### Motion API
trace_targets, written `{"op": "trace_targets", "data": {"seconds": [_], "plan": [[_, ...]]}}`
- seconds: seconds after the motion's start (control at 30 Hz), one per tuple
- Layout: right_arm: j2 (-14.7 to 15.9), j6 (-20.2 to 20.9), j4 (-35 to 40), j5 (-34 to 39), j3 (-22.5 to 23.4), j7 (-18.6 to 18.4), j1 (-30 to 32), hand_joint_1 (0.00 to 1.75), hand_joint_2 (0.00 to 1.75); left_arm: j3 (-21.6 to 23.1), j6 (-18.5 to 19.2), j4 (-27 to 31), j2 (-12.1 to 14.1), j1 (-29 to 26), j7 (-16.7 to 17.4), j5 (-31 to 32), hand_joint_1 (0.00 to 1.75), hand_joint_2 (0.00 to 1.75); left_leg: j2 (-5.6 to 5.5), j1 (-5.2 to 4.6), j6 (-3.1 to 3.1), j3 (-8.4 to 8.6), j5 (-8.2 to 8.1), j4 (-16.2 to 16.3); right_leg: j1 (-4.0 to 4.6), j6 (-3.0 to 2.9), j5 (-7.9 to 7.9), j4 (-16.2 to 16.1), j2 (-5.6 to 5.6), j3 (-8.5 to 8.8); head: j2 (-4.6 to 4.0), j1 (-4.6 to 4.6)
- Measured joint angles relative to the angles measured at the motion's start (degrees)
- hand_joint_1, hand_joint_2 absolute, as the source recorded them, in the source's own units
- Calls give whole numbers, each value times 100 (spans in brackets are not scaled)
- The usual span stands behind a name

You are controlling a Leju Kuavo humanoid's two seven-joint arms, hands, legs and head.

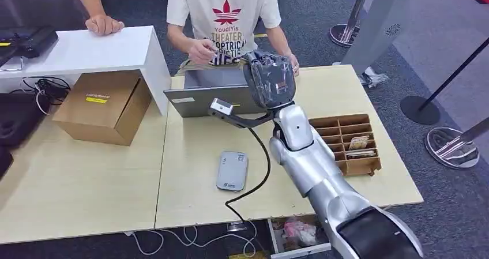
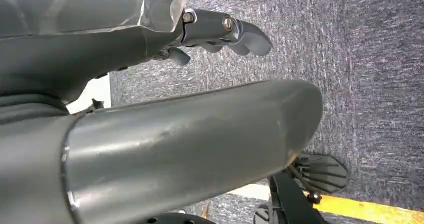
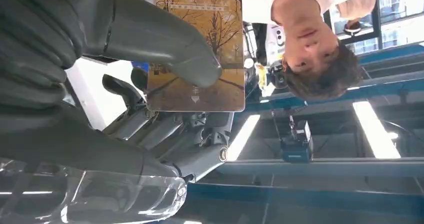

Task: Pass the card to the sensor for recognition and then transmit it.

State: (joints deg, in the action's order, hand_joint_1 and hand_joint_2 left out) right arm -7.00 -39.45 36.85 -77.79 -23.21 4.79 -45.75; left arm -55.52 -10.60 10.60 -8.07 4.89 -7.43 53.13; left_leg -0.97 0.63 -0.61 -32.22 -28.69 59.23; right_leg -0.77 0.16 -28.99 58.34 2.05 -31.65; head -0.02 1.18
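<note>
The right robot hand (image 1: 271, 77) is raised above the far side of the bench (image 1: 190, 190), toward a person in a white printed shirt (image 1: 225, 11), and it holds the card (image 3: 200, 59) pinched under its thumb (image 3: 165, 44) against the fingers (the card bears autumn trees and the word "HOTEL"). The grey sensor (image 1: 232, 170) lies flat on the bench nearer the robot, well apart from the card. A wooden compartment tray (image 1: 349, 141) sits to the right. The left robot hand (image 2: 220, 32) hangs over grey carpet, fingers open and holding nothing.
</note>
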Motion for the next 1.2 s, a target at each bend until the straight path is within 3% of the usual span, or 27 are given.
{"op": "trace_targets", "data": {"seconds": [0.87,0.9,0.93,1.2], "plan": [[-83,-4,-378,-103,109,-160,-194,175,175,-33,-31,0,-33,25,2,17,0,0,0,0,0,0,0,0,0,0,0,0,0,-1,0,0],[-83,-4,-382,-103,111,-160,-194,138,175,-33,-31,0,-33,26,2,18,0,0,0,0,0,0,0,0,0,0,0,0,0,-1,0,0],[-81,-4,-382,-103,114,-160,-193,0,175,-33,-31,0,-31,26,2,24,0,0,0,0,0,0,0,0,0,0,0,0,0,-1,0,0],[-81,-4,-385,-116,133,-179,-193,0,175,-33,-31,0,-31,26,2,35,0,0,0,0,0,0,0,0,0,0,0,0,0,-1,0,0]]}}
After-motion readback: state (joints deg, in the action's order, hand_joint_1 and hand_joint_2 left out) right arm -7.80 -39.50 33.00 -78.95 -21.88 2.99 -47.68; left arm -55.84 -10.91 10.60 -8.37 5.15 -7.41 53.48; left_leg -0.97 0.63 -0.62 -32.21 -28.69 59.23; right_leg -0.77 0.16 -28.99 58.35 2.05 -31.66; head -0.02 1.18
